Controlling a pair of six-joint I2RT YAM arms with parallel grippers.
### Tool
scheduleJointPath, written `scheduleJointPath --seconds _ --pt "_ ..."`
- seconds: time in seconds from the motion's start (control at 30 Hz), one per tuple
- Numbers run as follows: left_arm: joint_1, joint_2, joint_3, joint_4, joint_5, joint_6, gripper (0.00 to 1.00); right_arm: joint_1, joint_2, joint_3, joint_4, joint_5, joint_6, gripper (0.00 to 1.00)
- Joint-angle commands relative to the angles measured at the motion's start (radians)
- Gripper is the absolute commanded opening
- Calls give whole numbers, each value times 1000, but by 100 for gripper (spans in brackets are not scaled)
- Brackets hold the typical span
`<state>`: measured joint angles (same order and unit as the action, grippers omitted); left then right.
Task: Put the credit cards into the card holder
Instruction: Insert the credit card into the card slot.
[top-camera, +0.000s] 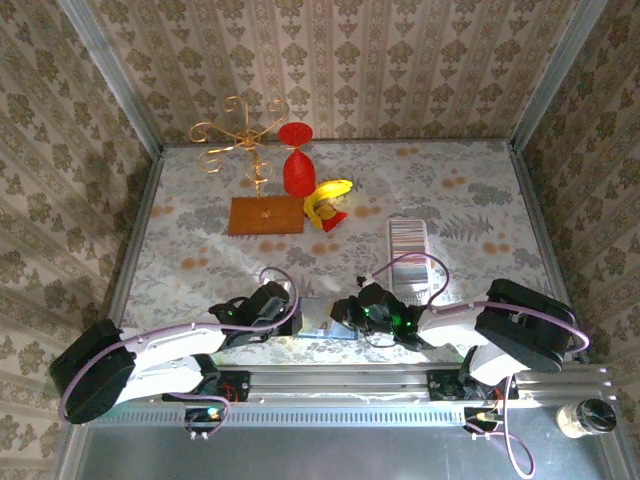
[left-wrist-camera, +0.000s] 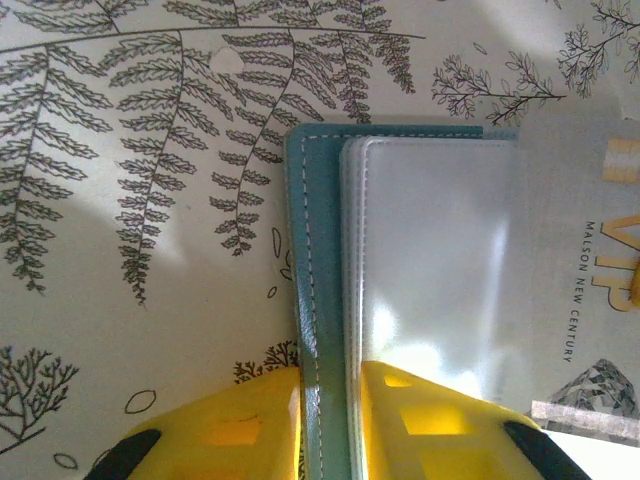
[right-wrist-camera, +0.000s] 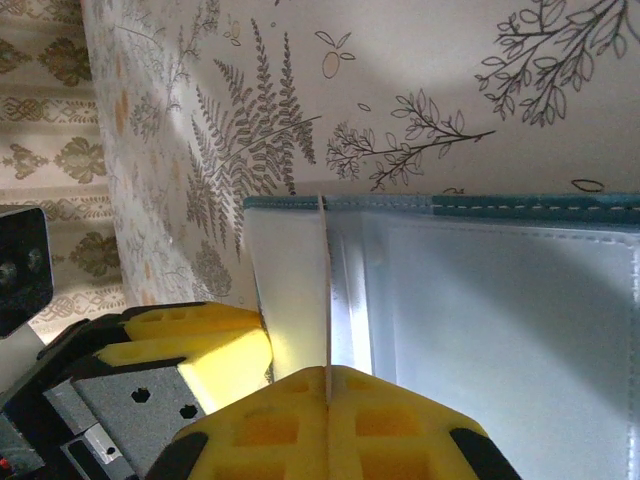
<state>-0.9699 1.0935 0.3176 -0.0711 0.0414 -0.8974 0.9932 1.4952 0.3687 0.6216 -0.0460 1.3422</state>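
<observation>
Card (left-wrist-camera: 580, 250) (right-wrist-camera: 290, 290): pale and frosted-looking. Gold "VIP", with small grey "MALSON NEW CENTURY" beside it and a line drawing of a diamond further along. Nothing else on it was legible.

Position: the card overlapped the clear sleeves (left-wrist-camera: 430, 260) of the teal pouch (left-wrist-camera: 305, 250) (top-camera: 322, 318), at the end away from the pouch's stitched cover. I could not tell whether it sat inside a sleeve or only lay on top.

Right gripper (right-wrist-camera: 327, 375) (top-camera: 348, 312): yellow fingers (right-wrist-camera: 250, 350) pressed together, with the thin card pinched edge-on between them.

Left gripper (left-wrist-camera: 328, 372) (top-camera: 292, 312): clamped on the pouch. One finger was outside the teal cover and the other on the sleeves.

The pouch lay flat on a fern-print cloth (left-wrist-camera: 130, 200), between the two grippers.

Card holder (top-camera: 408, 242): the teal pouch. A ribbed silvery tray lay behind the pouch and to its right, clear of it.

Further behind the pouch were a brown board (top-camera: 265, 215), a banana (top-camera: 330, 192), a red ornament (top-camera: 297, 160) and a gold wire stand (top-camera: 240, 135).
</observation>
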Motion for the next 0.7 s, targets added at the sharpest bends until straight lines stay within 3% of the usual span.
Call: scheduleJointPath --seconds 0.0,0.27,0.67 --pt "-12 11 6 -43 -2 -8 22 9 -10 5 -52 -25 -11 0" --pt "-14 11 8 -47 -5 -6 21 9 -20 31 -168 -75 -13 0" --pt "-15 6 17 -56 -6 -3 21 7 5 53 -186 -117 -35 2"
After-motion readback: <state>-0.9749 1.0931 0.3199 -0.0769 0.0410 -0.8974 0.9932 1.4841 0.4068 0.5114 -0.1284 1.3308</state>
